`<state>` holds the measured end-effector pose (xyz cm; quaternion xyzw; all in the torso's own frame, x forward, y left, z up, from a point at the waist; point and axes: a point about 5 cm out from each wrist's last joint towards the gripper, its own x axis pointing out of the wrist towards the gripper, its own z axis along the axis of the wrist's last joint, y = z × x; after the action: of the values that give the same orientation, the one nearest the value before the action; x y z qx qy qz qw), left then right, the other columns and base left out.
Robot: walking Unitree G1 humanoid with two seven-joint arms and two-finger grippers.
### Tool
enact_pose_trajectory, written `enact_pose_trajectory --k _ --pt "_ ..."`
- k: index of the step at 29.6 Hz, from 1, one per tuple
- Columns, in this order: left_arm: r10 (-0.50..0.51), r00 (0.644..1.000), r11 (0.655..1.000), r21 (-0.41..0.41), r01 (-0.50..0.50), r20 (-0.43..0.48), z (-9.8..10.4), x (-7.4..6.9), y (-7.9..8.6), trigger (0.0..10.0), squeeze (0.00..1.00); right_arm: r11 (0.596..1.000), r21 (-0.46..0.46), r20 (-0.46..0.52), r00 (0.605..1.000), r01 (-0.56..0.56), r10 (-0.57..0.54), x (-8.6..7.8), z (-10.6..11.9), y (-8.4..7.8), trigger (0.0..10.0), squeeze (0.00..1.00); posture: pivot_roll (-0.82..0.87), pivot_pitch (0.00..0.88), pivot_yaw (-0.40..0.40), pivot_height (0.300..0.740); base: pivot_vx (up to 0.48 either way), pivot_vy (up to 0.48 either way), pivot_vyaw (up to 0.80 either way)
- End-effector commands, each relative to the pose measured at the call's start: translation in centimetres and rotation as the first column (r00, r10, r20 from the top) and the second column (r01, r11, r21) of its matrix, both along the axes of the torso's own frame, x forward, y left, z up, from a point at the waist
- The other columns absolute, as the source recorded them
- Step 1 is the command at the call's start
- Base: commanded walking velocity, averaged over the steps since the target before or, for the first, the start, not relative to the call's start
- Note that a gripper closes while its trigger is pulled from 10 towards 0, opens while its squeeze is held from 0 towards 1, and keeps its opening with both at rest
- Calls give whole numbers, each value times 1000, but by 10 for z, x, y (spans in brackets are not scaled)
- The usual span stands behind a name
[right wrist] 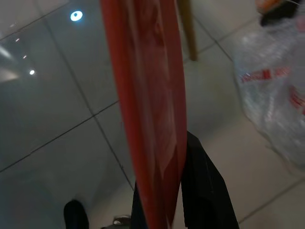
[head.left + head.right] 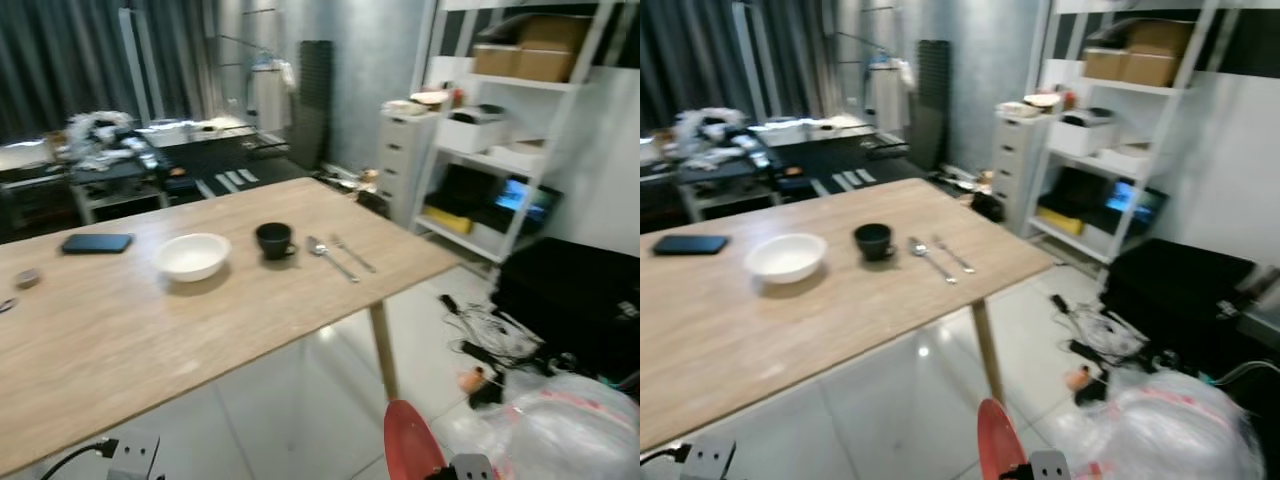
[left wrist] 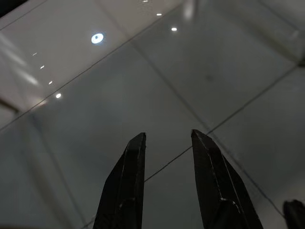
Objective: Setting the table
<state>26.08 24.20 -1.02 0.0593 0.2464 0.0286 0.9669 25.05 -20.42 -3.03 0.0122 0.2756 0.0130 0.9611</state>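
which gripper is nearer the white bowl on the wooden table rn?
Left, as far as the head views show. The left gripper hangs open over the floor, below the table edge nearest the white bowl. The right gripper, clamped on a red plate, sits past the table's corner.

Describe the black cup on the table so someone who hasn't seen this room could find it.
On the long light wooden table, near its right end, stands the small black cup. It sits between a white round bowl and a metal spoon: the only dark vessel there.
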Motion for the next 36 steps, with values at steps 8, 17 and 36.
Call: enact_pose_trajectory --k 8,17,36 --pt "2 1000 1000 -1 -2 -24 -6 -6 -2 10000 0 1000 14 -16 1000 -2 2 -5 -4 1 10000 0 -11 10 74 740 0 0 -769" --pt "0 1000 1000 -1 0 -24 -7 -7 -3 10000 0 1000 16 -17 1000 -8 8 -5 -4 1 10000 0 -10 17 71 740 0 0 -772" --pt "0 1000 1000 -6 -1 -25 -7 -6 -4 10000 0 1000 18 -25 1000 -19 19 -7 -6 3 10000 0 -9 23 69 740 0 0 -775"
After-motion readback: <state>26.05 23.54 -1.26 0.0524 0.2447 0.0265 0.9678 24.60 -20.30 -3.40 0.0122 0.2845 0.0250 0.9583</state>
